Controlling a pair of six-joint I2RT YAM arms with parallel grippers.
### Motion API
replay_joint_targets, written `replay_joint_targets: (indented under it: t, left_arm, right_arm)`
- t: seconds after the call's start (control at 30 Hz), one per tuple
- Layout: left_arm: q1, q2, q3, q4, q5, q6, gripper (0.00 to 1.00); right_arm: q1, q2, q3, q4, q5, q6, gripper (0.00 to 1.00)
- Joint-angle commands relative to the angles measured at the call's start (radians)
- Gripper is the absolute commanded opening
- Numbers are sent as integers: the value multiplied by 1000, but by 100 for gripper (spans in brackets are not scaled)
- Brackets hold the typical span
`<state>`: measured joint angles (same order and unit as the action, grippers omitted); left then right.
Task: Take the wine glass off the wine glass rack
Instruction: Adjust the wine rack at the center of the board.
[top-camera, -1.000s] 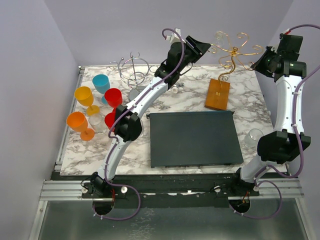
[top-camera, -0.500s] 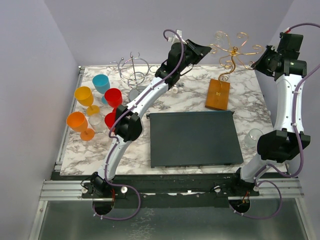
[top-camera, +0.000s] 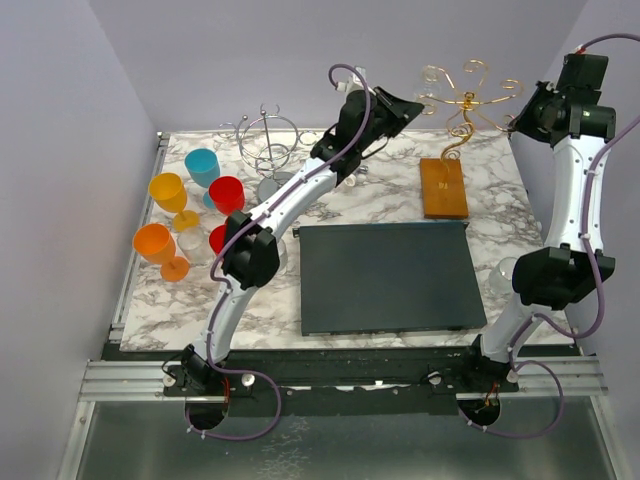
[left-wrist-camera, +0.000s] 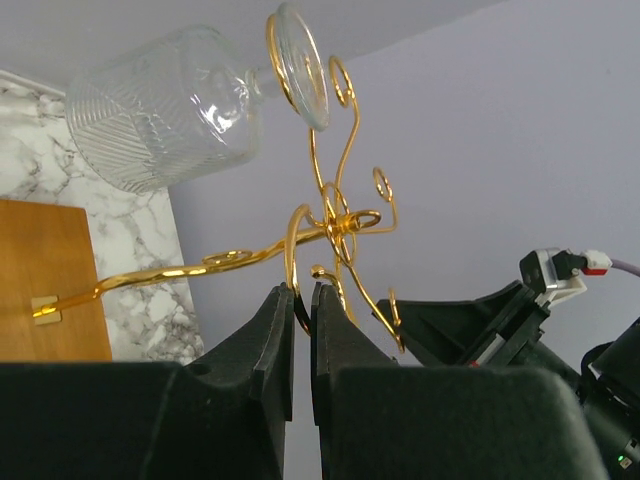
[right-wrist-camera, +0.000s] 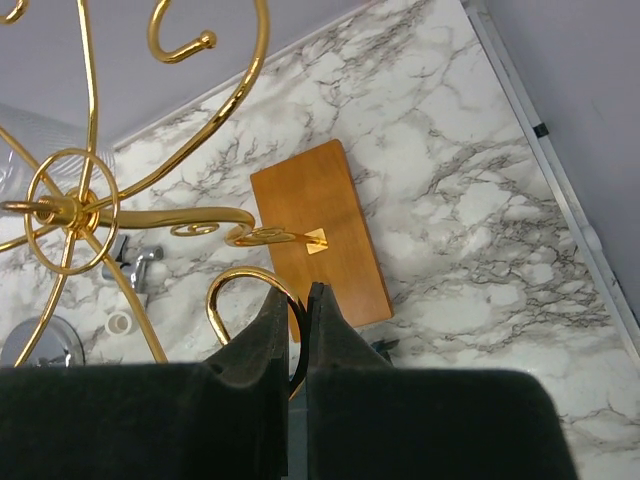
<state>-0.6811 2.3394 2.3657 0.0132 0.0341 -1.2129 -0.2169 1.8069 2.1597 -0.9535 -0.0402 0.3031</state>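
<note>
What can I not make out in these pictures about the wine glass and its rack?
- Left wrist view: the wine glass shows, but the wine glass rack base is cut by the left edge and covered by the left pincer.
- Right wrist view: the glass is nearly all cut off by the left edge.
- Top view: the glass is too small and clear to tell its hook.

A clear wine glass (left-wrist-camera: 160, 110) with a ribbed bowl hangs from the wine glass rack (top-camera: 444, 188), its round foot caught in one curled gold hook at the top. The rack's thin gold stem rises from an orange-brown rectangular wooden base at the far right of the marble surface (top-camera: 380, 200).
</note>
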Motion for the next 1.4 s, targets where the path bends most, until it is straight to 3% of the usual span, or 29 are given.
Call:
replay_joint_targets:
  t: [0.0,0.6,0.67,0.77,0.87,0.97,1.37]
  left_arm:
    - [-50,-108,-52,-12,30,69,0]
    - [-133,-102,9,-108,0,93,0]
    - [-133,-94,16,-109,1,95,5]
    - [-133,-78,39,-110,1,100,9]
    - [-133,-60,66,-112,2,104,10]
    - [-133,-41,95,-111,2,102,10]
    - [-130,-14,144,-111,-26,91,20]
  right_arm:
    - [-14,95,48,41,136,51,1]
    - [-20,195,113,14,184,39,0]
    - [-25,194,112,12,183,41,1]
    - [-29,187,112,18,184,41,10]
    - [-32,176,126,17,177,44,29]
    - [-33,167,151,16,151,45,39]
    - [-35,132,243,-3,48,71,57]
